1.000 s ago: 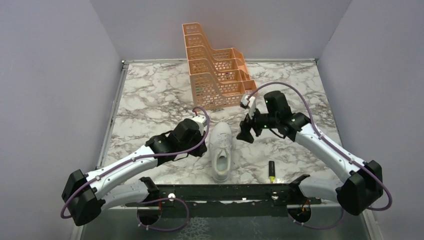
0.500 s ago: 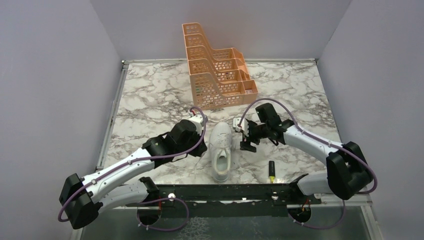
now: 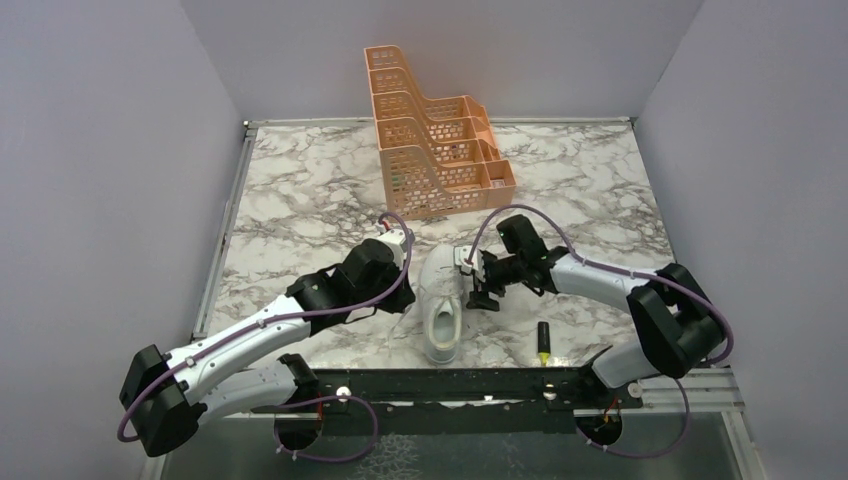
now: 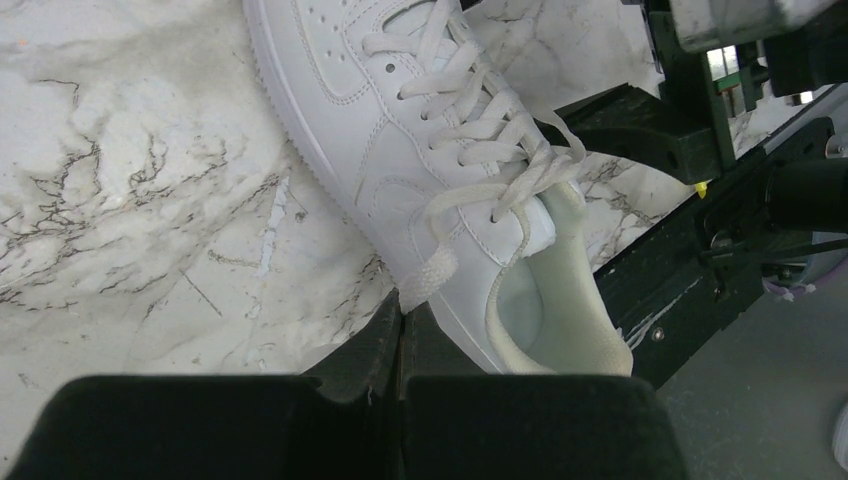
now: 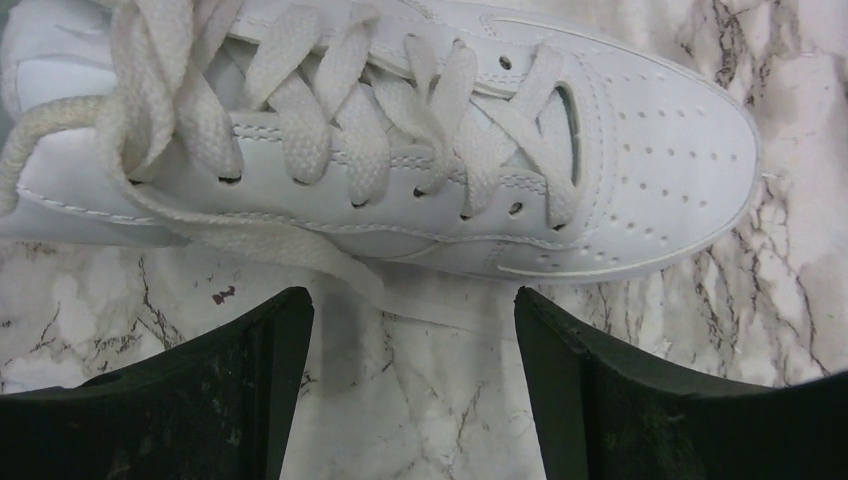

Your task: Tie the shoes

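Yellow marker (image 3: 544,343) lying by the near edge. White shoe (image 3: 443,300) sitting mid-table (image 3: 300,200), toe pointing away. Left gripper (image 4: 400,318) staying pinched shut on a lace end (image 4: 425,278). Right gripper (image 5: 410,330), fingers wide, has swung in from beside the orange rack (image 3: 430,150) and is now straddling the loose lace (image 5: 300,255), likely lining up a grab. No readable writing showing.

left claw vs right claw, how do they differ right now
The left claw is shut, pinching a lace end; the right claw is open, holding nothing. The left claw sits by the heel opening of the sneaker, the right claw beside its laced middle. Both are black.
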`<state>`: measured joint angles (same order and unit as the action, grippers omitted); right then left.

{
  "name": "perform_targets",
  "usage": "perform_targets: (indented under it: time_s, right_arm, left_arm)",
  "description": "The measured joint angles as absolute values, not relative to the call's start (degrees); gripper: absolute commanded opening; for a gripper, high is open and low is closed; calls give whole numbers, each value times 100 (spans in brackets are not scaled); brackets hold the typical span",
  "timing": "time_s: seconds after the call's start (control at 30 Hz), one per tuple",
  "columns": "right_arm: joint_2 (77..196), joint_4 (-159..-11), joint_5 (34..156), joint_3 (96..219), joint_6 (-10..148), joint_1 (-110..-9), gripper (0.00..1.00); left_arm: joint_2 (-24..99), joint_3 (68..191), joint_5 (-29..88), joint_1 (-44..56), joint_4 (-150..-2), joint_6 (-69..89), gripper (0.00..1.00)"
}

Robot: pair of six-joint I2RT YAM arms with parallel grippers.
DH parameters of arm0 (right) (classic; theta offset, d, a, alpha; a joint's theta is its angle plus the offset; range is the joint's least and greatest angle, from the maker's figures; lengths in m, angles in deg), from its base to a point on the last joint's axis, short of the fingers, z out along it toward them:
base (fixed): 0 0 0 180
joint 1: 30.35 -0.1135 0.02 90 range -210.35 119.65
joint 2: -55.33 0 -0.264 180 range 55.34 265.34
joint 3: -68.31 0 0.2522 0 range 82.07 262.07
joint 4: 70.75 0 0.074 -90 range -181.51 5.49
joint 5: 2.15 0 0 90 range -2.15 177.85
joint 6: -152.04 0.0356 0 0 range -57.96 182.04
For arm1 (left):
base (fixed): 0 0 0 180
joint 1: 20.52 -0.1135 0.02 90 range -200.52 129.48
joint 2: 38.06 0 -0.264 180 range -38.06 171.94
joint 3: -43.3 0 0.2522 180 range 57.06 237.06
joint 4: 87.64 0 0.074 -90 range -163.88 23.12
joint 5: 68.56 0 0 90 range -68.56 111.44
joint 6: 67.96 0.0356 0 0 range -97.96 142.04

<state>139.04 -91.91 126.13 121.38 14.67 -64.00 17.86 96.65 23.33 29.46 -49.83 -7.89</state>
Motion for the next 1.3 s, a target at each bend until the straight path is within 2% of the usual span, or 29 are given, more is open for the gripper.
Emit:
perform_targets:
  time_s: [0.17, 0.27, 0.3, 0.33, 0.47, 0.73, 0.93, 1.1, 1.3]
  right_arm:
    - [14096, -8920, 12624, 12077, 1565, -6455, 69]
    - [14096, -8682, 12598, 11966, 1642, -6459, 54]
    - [14096, -8612, 12554, 11931, 1690, -6459, 46]
    - [14096, -8529, 12493, 11898, 1744, -6465, 33]
    - [14033, -8389, 12353, 11810, 2028, -6481, 3]
    - [13521, -9171, 12095, 12228, 2957, -6481, 1]
    - [12822, -10004, 11352, 12873, 4745, -6481, 1]
    - [12999, -10880, 10904, 13640, 6575, -6481, 1]
    - [13383, -11921, 10524, 14370, 8057, -6481, 3]
  left_arm:
    - [1775, 9665, 2333, 2946, -4981, -800, 0]
    - [1775, 9665, 2333, 2946, -4981, -798, 0]
    - [1775, 9667, 2333, 2946, -4979, -791, 0]
    - [1775, 9667, 2331, 2946, -4983, -785, 0]
    - [1727, 9659, 2333, 2946, -5112, -715, 0]
    - [1493, 9571, 2331, 2946, -5536, -264, 0]
    - [1519, 9543, 2336, 2946, -5700, 267, 0]
    - [1692, 9492, 2480, 2944, -6098, 678, 0]
    - [1952, 9442, 2548, 2944, -6362, 837, 0]
